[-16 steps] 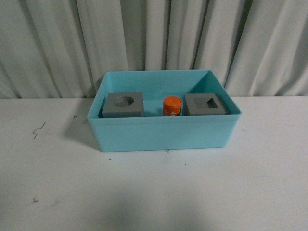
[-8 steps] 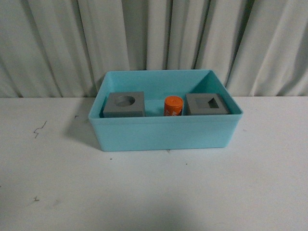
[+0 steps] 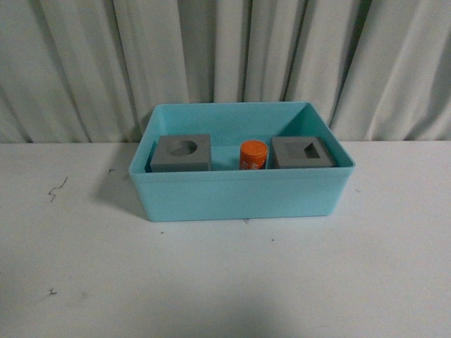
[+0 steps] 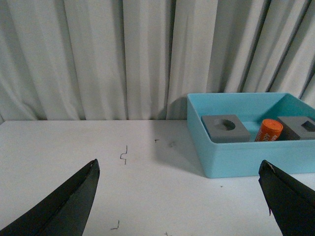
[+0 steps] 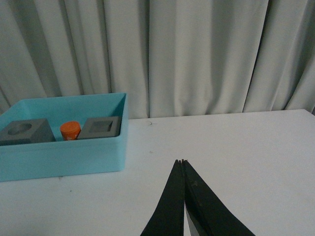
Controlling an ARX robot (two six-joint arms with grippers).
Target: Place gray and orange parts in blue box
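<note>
The blue box (image 3: pixel 239 197) stands on the white table, mid-view in front of the curtain. Inside it lie a gray cube with a round recess (image 3: pixel 182 153), an orange cylinder (image 3: pixel 253 155) and a gray cube with a square recess (image 3: pixel 301 152), side by side. Neither arm shows in the front view. In the left wrist view my left gripper (image 4: pixel 179 169) is open with nothing between its fingers, and the blue box (image 4: pixel 231 157) sits ahead of it to one side. My right gripper (image 5: pixel 182 161) is shut and empty over bare table, apart from the blue box (image 5: pixel 64 157).
A pale pleated curtain (image 3: pixel 225 63) closes off the back of the table. Small dark marks (image 3: pixel 56 189) dot the white tabletop left of the box. Open table surface lies in front of and on both sides of the box.
Nothing has moved apart from a very slight shift of the view; the parts lie in the box as before.
</note>
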